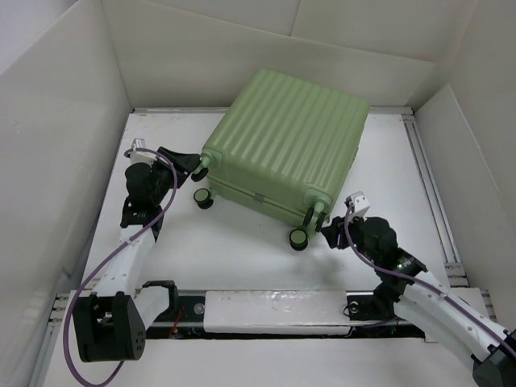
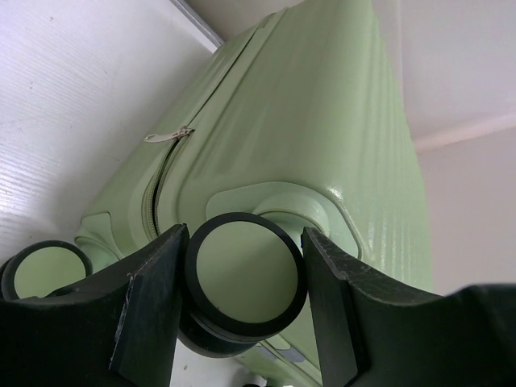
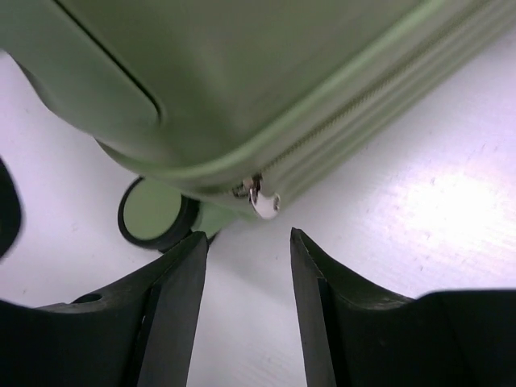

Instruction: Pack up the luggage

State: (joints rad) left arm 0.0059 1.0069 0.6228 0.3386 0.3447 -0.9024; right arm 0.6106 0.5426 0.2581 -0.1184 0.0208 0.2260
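Between the fingers (image 2: pixel 153 310) of the left gripper (image 2: pixel 244 294) sits the upper wheel (image 2: pixel 246 274), a black-rimmed disc with a pale green face. It fills the whole gap. Both inner finger faces meet its rim, so this hand reads as clamped on it. Just outside one finger is the lower wheel (image 2: pixel 44 270), which is free of the hand. Beyond the fingertips the luggage (image 2: pixel 306 137) rises away, with its ribbed green shell closed and a zipper pull (image 2: pixel 169 135) lying flat along the seam.

From above, the luggage (image 1: pixel 282 145) lies on its broad side on the white table (image 1: pixel 242 258), angled, with its wheeled end turned toward both hands. The left gripper (image 1: pixel 192 167) is at one wheeled corner and the right gripper (image 1: pixel 329 234) is at the other. The lower wheel (image 1: pixel 204 197) rests on the table just beside the left hand.

The right gripper (image 3: pixel 248 242) has its fingers (image 3: pixel 173 298) spread apart with only bare table between them, and they hold nothing. Just ahead of the gap a small metal slider tab (image 3: pixel 262 201) hangs from the zip line at the rounded corner of the shell. It is close to the fingertips but apart from them. Off to one side of the hand, past the nearer fingertip, a corner wheel (image 3: pixel 157 214) stands on the table under the case. In the top view the same corner wheel (image 1: pixel 298 239) sits just beside this hand.
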